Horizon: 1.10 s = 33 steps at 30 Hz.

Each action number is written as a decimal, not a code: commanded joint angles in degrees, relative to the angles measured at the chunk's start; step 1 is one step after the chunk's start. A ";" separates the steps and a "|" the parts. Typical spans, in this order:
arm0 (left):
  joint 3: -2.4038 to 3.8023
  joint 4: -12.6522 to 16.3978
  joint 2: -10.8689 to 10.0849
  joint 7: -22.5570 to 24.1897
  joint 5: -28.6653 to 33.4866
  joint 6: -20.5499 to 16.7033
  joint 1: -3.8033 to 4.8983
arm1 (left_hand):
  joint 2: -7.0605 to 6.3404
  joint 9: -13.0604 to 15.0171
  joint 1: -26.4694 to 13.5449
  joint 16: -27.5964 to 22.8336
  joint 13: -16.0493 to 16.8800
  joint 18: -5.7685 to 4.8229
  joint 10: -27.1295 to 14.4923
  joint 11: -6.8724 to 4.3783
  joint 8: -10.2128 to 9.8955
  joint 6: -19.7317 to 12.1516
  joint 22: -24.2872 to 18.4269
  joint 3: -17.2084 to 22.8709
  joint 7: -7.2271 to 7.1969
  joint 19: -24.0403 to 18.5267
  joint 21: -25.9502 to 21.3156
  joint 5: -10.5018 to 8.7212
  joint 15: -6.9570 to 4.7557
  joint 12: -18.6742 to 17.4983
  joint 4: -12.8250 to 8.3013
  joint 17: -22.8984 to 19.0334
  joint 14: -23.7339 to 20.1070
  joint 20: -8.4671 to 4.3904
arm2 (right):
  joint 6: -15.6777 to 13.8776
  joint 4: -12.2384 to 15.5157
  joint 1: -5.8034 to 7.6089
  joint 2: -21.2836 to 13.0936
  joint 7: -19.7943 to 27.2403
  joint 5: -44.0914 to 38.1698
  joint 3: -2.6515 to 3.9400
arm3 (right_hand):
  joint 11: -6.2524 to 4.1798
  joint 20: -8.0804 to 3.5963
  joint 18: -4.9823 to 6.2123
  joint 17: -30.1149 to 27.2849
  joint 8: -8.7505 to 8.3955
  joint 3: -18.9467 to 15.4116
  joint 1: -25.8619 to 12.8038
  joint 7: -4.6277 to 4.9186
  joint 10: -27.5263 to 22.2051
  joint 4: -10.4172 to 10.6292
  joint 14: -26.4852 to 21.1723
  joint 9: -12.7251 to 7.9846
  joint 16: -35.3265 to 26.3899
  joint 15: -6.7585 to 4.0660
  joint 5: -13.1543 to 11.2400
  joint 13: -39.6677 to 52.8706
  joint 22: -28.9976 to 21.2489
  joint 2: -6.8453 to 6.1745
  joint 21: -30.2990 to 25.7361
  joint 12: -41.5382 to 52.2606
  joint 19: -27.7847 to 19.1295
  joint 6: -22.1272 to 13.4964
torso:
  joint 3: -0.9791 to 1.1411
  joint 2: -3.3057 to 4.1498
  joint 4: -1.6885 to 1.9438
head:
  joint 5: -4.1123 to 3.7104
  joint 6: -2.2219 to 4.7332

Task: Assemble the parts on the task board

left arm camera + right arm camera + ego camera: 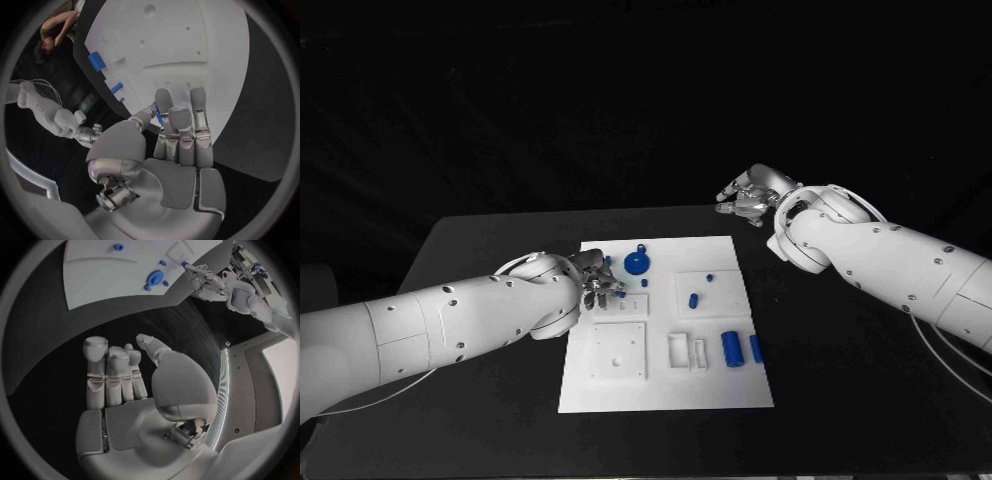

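Note:
The white task board [718,385] lies in the middle of the black table. My left hand [599,280] hovers over the board's left edge and pinches a small blue peg [157,114] between thumb and fingers. Just beside it on the board lies a round blue disc with a tab [638,263], also seen from the right wrist [154,278]. Two blue pieces stand on a flat raised plate. Two blue cylinders [733,347] lie near the board's right edge. My right hand [754,195] hangs off the board beyond its far right corner, fingers extended, holding nothing.
A square raised plate [620,350] and narrow slots [678,350] take up the board's near half. Bare black table [488,250] surrounds the board on all sides. My right forearm [877,260] crosses the table's right side.

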 commanded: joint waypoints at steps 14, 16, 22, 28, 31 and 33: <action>-0.04 3.76 -2.76 3.81 -5.78 -13.93 -4.16 | -0.01 0.07 2.03 0.97 0.50 -0.86 2.02 -1.64 0.33 13.83 2.68 0.06 -7.90 1.33 -1.70 0.39 -0.63 0.86 0.79 -0.03 0.31 -0.14 | 0.80 0.11 0.00 -0.63 -0.26 0.35 0.04 | -0.10 0.01 0.30 -0.11 0.25 0.16 -0.44 0.04 -0.44 -0.03 -0.03 -0.01 -0.34 0.08 0.15 -0.13 4.48 -0.23 -0.38 -0.43 2.66 0.36 | 0.09 0.00 -0.04 | -0.13 -0.68; -0.04 4.05 -2.81 3.93 -6.50 -14.40 -4.38 | -0.12 0.04 2.18 1.02 0.51 -0.86 2.02 -1.65 0.33 13.84 3.01 0.06 -7.90 1.45 -1.98 0.39 -0.63 0.87 0.91 -0.08 0.33 -0.14 | 0.87 0.15 0.00 -0.64 -0.27 0.43 0.04 | -0.10 0.02 0.30 -0.12 0.25 0.12 -0.48 0.04 -0.43 -0.02 -0.04 -0.01 -0.36 0.08 0.15 -0.12 4.48 -0.20 -0.40 -0.42 2.65 0.36 | 0.08 0.02 -0.10 | -0.12 -0.70; -0.04 4.51 -2.85 3.55 -7.45 -13.16 -4.69 | -0.17 0.03 2.36 1.10 0.54 -0.84 2.02 -1.66 0.33 13.88 3.32 0.09 -7.91 1.57 -2.23 0.38 -0.63 0.93 0.98 -0.10 0.34 -0.11 | 0.98 0.15 0.00 -0.69 -0.29 0.57 0.04 | -0.09 0.02 0.30 -0.13 0.25 0.06 -0.53 0.04 -0.43 -0.01 -0.04 -0.01 -0.38 0.09 0.14 -0.12 4.47 -0.18 -0.44 -0.41 2.65 0.36 | 0.05 0.06 -0.24 | -0.18 -0.75; -0.03 4.83 -3.03 2.64 -7.80 -10.64 -4.77 | -0.12 0.01 2.48 1.11 0.53 -0.83 2.02 -1.65 0.33 13.82 3.56 0.13 -7.90 1.61 -2.45 0.30 -0.63 0.91 0.95 -0.16 0.33 -0.09 | 1.32 0.20 0.00 -0.86 -0.43 0.63 0.04 | -0.10 0.03 0.29 -0.16 0.23 -0.07 -0.61 0.02 -0.43 0.00 -0.04 -0.02 -0.42 0.09 0.19 -0.14 4.47 -0.13 -0.48 -0.42 2.65 0.35 | 0.02 0.09 -0.10 | -0.48 -0.87; -0.02 4.87 -2.94 2.31 -7.91 -9.82 -4.78 | -0.14 0.02 2.53 1.18 0.55 -0.83 2.02 -1.65 0.34 13.85 3.73 0.12 -7.90 1.66 -2.59 0.34 -0.63 0.93 0.89 -0.16 0.35 -0.10 | 1.52 0.20 0.00 -0.80 -0.48 0.64 0.04 | -0.10 0.03 0.29 -0.16 0.23 -0.07 -0.61 0.02 -0.43 0.00 -0.04 -0.02 -0.42 0.09 0.19 -0.14 4.47 -0.13 -0.48 -0.42 2.65 0.35 | 0.02 0.04 -0.11 | -0.51 -0.92; -0.02 4.84 -2.82 1.78 -7.99 -8.73 -4.79 | -0.14 0.02 2.53 1.18 0.55 -0.83 2.02 -1.65 0.34 13.85 3.73 0.12 -7.90 1.66 -2.59 0.34 -0.63 0.93 0.89 -0.16 0.35 -0.10 | 1.65 0.18 0.00 -0.75 -0.50 0.65 0.04 | -0.08 0.04 0.29 -0.20 0.24 -0.18 -0.69 0.04 -0.50 0.05 -0.06 -0.02 -0.48 0.10 0.19 -0.24 4.45 -0.13 -0.59 -0.55 2.64 0.31 | 0.01 0.05 -0.16 | -0.54 -0.97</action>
